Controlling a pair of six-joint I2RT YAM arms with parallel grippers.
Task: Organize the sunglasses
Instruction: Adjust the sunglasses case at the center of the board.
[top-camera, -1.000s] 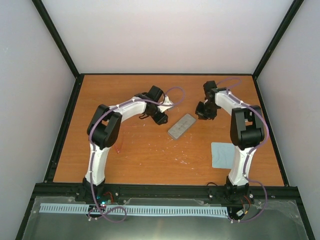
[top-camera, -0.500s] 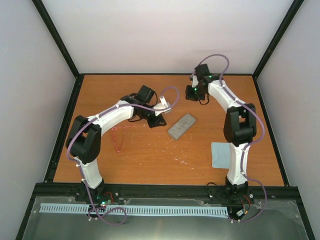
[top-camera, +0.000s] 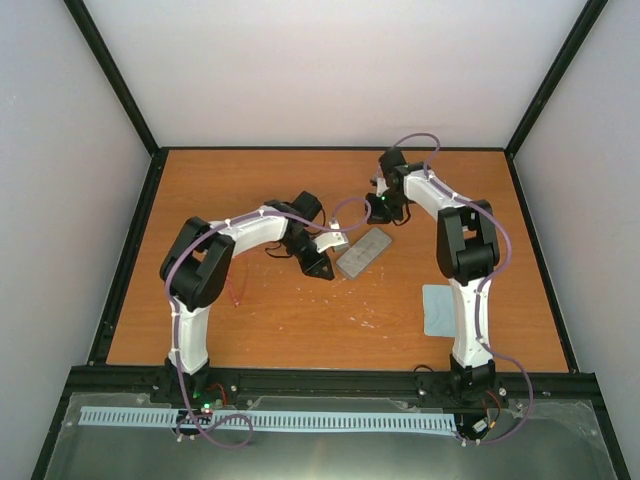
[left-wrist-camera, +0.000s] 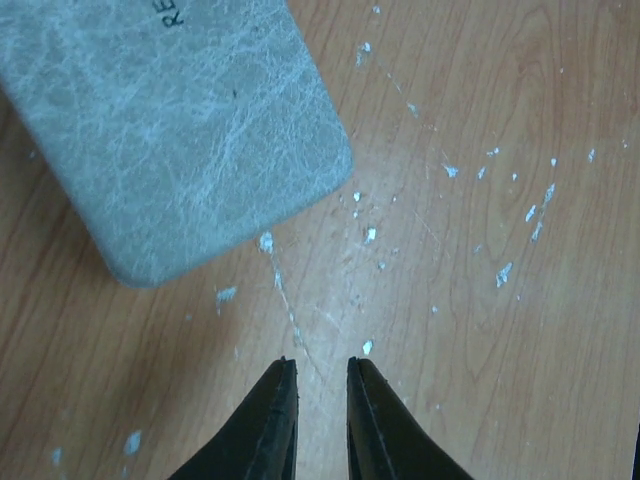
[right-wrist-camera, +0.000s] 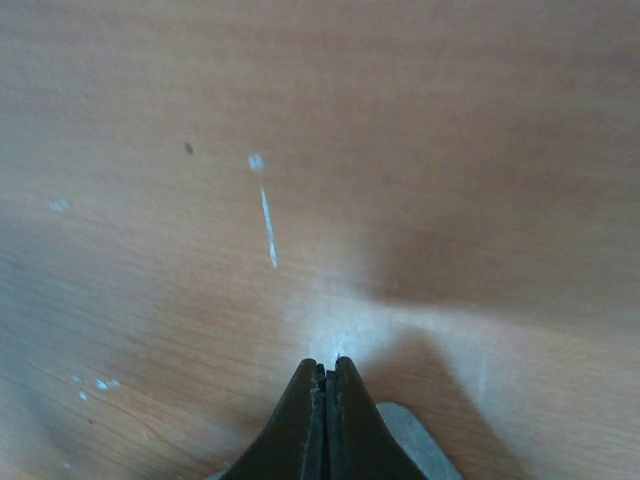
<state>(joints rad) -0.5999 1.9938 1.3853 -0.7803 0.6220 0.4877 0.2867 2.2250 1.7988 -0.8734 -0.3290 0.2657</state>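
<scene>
Both arms have closed in on the case (top-camera: 363, 250), which has stayed put near the middle of the worktop (top-camera: 290, 325). The left gripper (left-wrist-camera: 320, 366) has swung to the case's near-left end, and the right gripper (right-wrist-camera: 328, 366) is just beyond its far-right end.

The left fingers stand almost together, with only a narrow slit between them, holding nothing and hanging just short of the case's rounded corner. The right fingers are pressed tight together, empty, low over bare wood.

The sunglasses (top-camera: 236, 290) lie toward the left edge, partly hidden by the left arm and well apart from both grippers. The cloth (top-camera: 445, 310) sits near the right near corner.

The step looks like getting the case open before the sunglasses go in. That likely calls for one gripper to pin the case while the other works at the lid, whose seam is not visible here.
</scene>
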